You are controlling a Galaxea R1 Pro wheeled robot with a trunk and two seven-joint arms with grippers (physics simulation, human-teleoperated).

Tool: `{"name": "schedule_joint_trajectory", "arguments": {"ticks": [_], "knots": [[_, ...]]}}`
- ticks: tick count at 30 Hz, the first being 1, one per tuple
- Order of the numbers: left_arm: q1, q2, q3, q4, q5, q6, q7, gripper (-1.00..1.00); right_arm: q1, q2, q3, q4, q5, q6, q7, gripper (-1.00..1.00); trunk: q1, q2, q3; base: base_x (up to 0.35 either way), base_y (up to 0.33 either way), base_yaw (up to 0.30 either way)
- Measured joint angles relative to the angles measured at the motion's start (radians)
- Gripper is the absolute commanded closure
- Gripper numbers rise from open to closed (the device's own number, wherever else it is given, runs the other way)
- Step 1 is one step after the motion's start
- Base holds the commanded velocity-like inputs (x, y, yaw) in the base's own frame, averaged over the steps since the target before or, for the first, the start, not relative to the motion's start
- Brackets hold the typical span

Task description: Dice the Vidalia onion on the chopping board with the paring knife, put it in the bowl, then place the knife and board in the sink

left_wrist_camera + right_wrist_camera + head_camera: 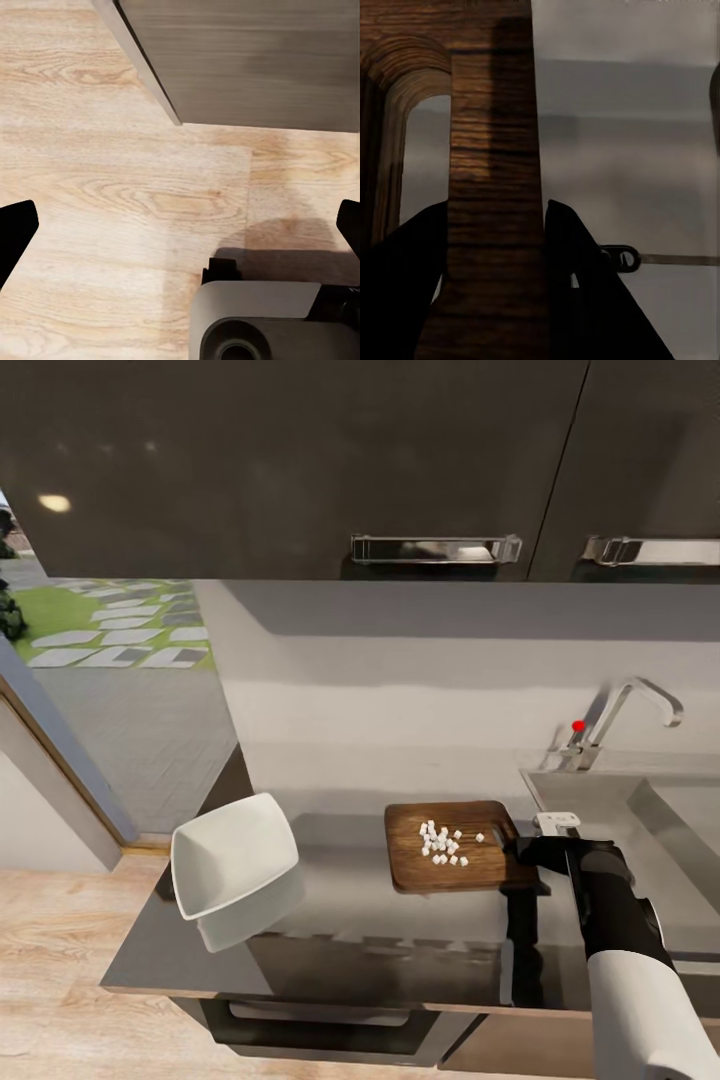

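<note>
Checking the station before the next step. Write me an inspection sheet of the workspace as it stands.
Surface: grey glossy countertop, dark cabinet fronts below.
Job's things: chopping board on the countertop, a heap of diced onion on it; white bowl tilted near the counter's left end; sink with tap at right.
Clutter: nothing seen.
Grippers: right gripper closed on the board's handle strip beside the slot; left gripper open over the wooden floor, holding nothing.
Cables: nothing seen.
Surroundings: dark wall cabinets with metal handles; paved garden outside at left.
</note>
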Motion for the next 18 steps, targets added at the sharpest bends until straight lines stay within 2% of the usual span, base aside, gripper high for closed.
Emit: {"name": "schedule_joint_trajectory", "arguments": {"ticks": [18], "knots": [[0.0,0.0,-0.001,0.0,0.0,0.0,0.0,-1.0,0.0,-0.001,0.0,0.0,-0.001,0.0,-0.002,1.0,0.0,0.0,0.028,0.0,0.0,0.0]]}}
